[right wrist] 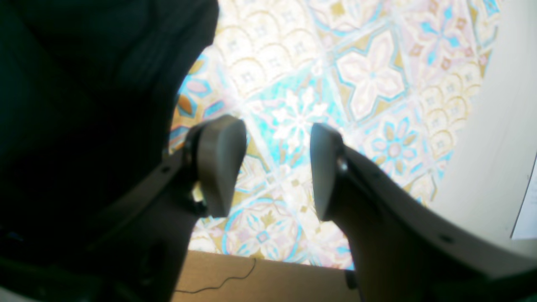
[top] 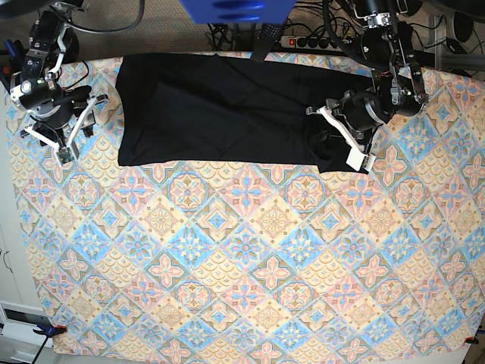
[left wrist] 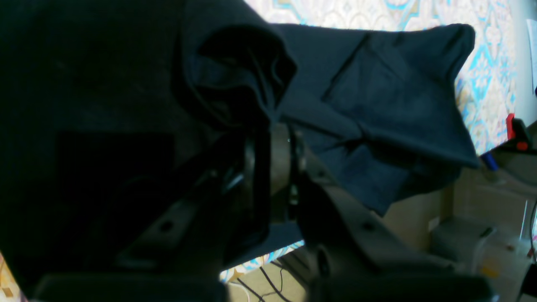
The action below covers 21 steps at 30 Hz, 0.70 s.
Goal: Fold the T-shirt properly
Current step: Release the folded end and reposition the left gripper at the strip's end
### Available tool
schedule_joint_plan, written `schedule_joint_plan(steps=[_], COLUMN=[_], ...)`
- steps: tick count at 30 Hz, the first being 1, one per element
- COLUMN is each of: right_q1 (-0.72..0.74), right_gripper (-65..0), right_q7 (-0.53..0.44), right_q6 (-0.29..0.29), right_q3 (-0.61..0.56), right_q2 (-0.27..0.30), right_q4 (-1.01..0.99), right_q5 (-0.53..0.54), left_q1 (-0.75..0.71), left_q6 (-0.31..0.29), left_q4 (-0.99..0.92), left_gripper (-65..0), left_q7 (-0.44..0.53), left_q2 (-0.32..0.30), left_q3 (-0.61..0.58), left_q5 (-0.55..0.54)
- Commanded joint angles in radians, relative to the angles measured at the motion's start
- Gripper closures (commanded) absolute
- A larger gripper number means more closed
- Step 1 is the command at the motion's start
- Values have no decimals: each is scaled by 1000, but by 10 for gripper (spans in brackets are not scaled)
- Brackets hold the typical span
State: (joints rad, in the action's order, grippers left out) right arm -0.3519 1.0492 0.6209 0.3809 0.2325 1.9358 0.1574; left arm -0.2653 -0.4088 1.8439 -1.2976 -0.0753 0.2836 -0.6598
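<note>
The black T-shirt (top: 227, 110) lies spread flat across the far part of the table, folded into a long band. Its right end is bunched up and lifted. My left gripper (top: 333, 133) is shut on that end; in the left wrist view, gathered fabric (left wrist: 235, 79) hangs over the gripper (left wrist: 279, 142) and a sleeve-like flap (left wrist: 390, 96) spreads beyond it. My right gripper (top: 68, 148) hovers over the bare cloth just left of the shirt's left edge. It stands open (right wrist: 279, 167) with nothing between its fingers, dark fabric (right wrist: 84, 63) at its left.
A tiled-pattern tablecloth (top: 242, 258) covers the table. Cables and a power strip (top: 311, 39) run behind the far edge. Small clamps (top: 47, 331) hold the cloth at the front corners. A white surface (right wrist: 495, 138) borders the cloth beside the right gripper.
</note>
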Motion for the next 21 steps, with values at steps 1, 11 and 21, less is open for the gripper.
schedule_joint_plan(steps=[1, 11, 21], right_q1=[4, 4, 3], right_gripper=[-281, -281, -281], right_q7=[-13, -13, -14], right_q6=[-2, -2, -2], right_q3=[5, 11, 14], right_q2=[14, 44, 57], right_q4=[18, 18, 18], right_q5=[6, 6, 6], left_q1=[4, -35, -45], left_q6=[-3, -8, -8], left_q4=[-2, 109, 33], left_gripper=[-2, -368, -353], left_q7=[9, -99, -50], left_q2=[-1, -45, -268], left_q3=[1, 9, 131], left_q5=[-18, -147, -323])
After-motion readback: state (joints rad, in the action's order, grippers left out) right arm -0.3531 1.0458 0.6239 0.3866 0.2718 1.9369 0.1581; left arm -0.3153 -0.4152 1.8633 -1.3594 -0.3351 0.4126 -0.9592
